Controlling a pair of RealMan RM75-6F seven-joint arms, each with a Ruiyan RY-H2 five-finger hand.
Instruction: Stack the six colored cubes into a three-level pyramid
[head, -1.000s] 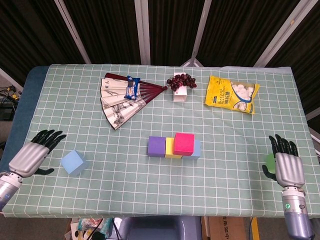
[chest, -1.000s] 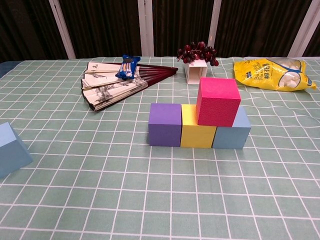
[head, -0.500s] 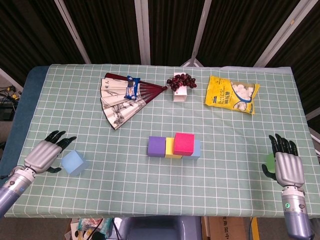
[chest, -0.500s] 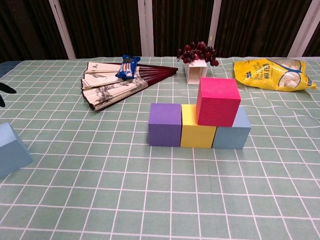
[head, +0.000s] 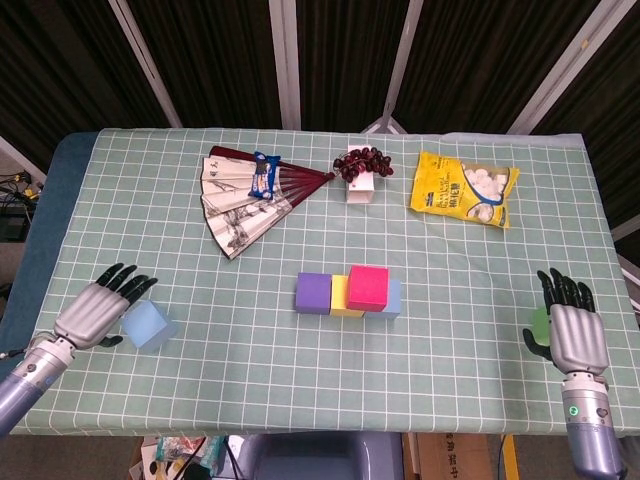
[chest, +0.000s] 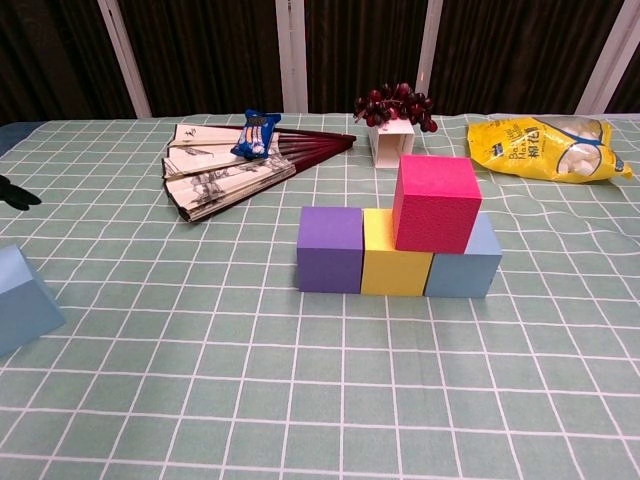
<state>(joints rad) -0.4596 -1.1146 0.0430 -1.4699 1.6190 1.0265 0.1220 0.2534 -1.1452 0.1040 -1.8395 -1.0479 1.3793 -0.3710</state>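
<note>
Since the earlier frames, left hand (head: 92, 311) has advanced rightward along the near left of the surface (head: 200, 380) and now is just beside the loose light blue cube (head: 146, 324), its dark fingers (head: 125, 282) spread above the cube's left upper edge. Contact cannot be confirmed from either view. The fingers are apart and hold nothing. In the chest view only a dark fingertip shows at the left border, with the loose cube cut off by the same edge.

Right hand (head: 571, 325) is unchanged at the near right edge, held above the table with fingers extended and apart, gripping nothing. A green cube (head: 539, 322) sits just beside its left side, mostly hidden behind the hand.

At the centre stands the partial stack. Bottom row, left to right: purple cube (chest: 330, 249), yellow cube (chest: 393, 263), and a second light blue cube (chest: 470, 264), all three touching in a line. A pink cube (chest: 435, 203) rests on top, straddling the yellow and blue ones. No cube sits over the purple and yellow pair, and no third level is in place.

Along the far side lie a folding fan (head: 248, 195) with a small blue packet (head: 263, 175) on it, a white box bearing dark grapes (head: 362, 166), and a yellow snack bag (head: 464, 187).
</note>
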